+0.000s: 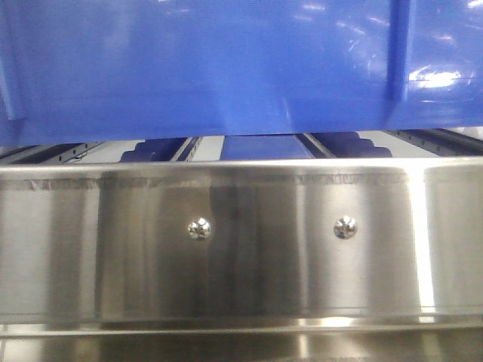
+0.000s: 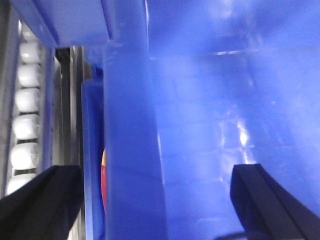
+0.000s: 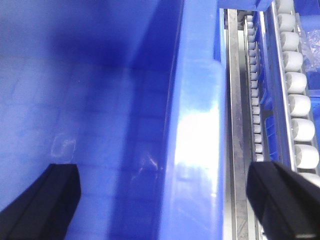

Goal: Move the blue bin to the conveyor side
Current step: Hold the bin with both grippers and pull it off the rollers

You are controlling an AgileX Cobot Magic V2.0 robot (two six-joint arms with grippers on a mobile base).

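From the front, the blue bin [image 1: 226, 68] fills the whole upper width. Its bottom edge hangs just above the top lip of a shiny steel panel [image 1: 241, 286] that carries two screws [image 1: 199, 228]. A thin gap shows between bin and panel, and through it I see metal rails [image 1: 75, 151] running away from me and more blue plastic [image 1: 256, 145] farther back.

At the bin's left rim [image 2: 132, 150] the left hand [image 2: 157, 170] straddles the edge with its fingers well apart. One dark finger [image 2: 42, 205] is outside the wall and the other [image 2: 265, 200] is over the bin's inside. I cannot tell whether either pad touches the plastic. Outside this rim a row of white rollers [image 2: 25, 127] runs close alongside, leaving little room there. A small red patch [image 2: 103, 180] shows low down beside the rim.

The right hand [image 3: 162, 167] mirrors this at the right rim [image 3: 197, 150], its fingers also spread wide. One finger [image 3: 42, 200] is over the bin floor and the other [image 3: 285, 200] is outside, above a metal rail [image 3: 237, 125] and more white rollers [image 3: 300, 105]. Crinkled clear plastic [image 3: 312, 45] lies at the far right. The bin's interior under both hands looks bare and open.
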